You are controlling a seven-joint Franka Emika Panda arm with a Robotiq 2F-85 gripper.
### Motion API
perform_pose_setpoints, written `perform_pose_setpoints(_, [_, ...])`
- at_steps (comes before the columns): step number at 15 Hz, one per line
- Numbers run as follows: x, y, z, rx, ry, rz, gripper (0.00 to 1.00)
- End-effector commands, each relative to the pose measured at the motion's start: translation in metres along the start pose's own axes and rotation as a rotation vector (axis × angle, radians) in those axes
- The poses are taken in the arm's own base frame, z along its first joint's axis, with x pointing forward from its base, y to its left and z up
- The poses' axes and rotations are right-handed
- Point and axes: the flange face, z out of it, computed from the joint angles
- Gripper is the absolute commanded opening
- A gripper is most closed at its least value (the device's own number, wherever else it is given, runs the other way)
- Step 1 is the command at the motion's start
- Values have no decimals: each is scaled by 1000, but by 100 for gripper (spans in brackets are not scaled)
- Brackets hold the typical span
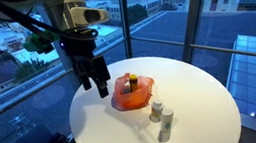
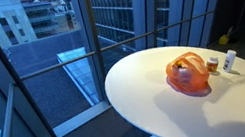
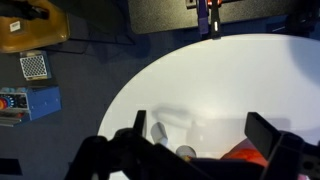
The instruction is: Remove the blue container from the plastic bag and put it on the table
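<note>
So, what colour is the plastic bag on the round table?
Orange. The plastic bag shows best in an exterior view.

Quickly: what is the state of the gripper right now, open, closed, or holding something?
The black Robotiq gripper: open, holding nothing, beside the orange plastic bag.

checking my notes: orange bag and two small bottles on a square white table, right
Not quite: the table is round, not square, as both exterior views show. The orange bag and two small bottles do sit on it.
</note>
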Motion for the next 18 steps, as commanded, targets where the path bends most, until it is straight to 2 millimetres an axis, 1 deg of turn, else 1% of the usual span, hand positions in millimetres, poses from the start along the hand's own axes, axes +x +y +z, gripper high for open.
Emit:
perform_pose_setpoints(1, [21, 1, -6, 13, 11, 30, 100])
perform_pose_setpoints(7, [55, 5, -14, 21, 40, 102, 100])
perform_pose_setpoints(12, [82, -6, -6, 64, 16, 212, 100])
perform_pose_setpoints(14, [86, -11, -4, 82, 1, 254, 100])
perform_pose_setpoints(15, [82, -14, -4, 82, -7, 259, 100])
perform_pose_setpoints(16, [79, -11, 2, 66, 1, 222, 100])
perform_pose_setpoints(18, [80, -14, 4, 68, -5, 233, 100])
